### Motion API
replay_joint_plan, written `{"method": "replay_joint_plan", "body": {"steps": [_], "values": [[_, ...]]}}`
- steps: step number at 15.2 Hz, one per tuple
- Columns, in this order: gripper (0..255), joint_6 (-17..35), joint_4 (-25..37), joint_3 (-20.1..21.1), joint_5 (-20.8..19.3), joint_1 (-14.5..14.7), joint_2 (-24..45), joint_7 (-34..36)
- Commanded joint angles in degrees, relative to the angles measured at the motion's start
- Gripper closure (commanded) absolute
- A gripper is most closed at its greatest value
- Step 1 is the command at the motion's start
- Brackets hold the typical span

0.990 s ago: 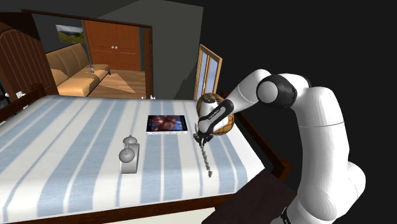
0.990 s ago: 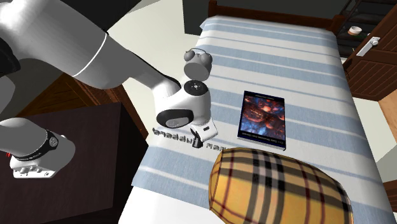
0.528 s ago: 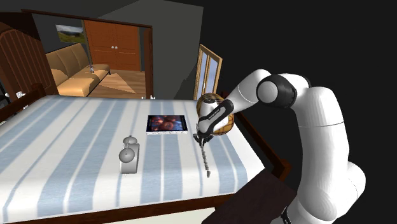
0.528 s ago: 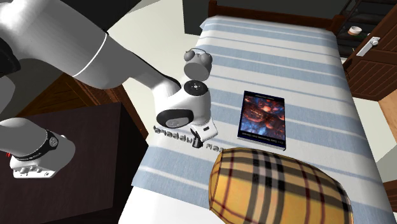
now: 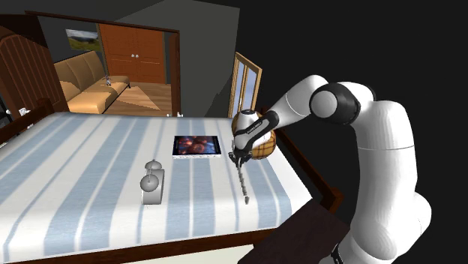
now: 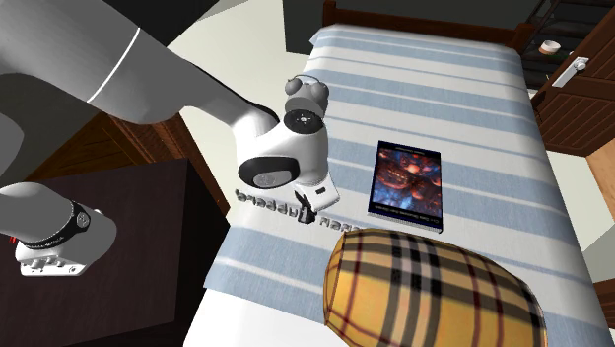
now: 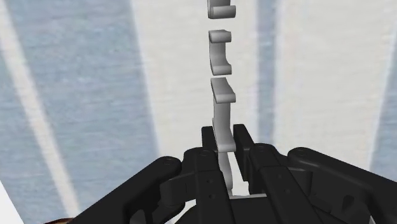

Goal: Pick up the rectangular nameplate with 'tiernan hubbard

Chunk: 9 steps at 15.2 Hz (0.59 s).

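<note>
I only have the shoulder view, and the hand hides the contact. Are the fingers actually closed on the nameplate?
Observer: Yes. In the wrist view the gripper clasps the grey nameplate, with its fingers touching it on both sides.
Operator: Is the grip centred or near an end?
Observer: Off-centre. In the second exterior view most of the letters stick out from the gripper toward the edge of the bed by the stand. Only a few stick out toward the plaid cushion.

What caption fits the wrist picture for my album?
Black tool clasping one end of the grey lettered nameplate, striped bedcover behind.
</note>
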Motion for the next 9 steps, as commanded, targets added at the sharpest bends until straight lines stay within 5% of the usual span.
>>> {"method": "replay_joint_plan", "body": {"steps": [1, 9], "values": [[255, -1.0, -0.4, 0.2, 0.2, -0.1, -1.4, -0.1], [255, -4.5, -0.6, 0.7, 0.9, -0.4, -5.1, -0.8]]}}
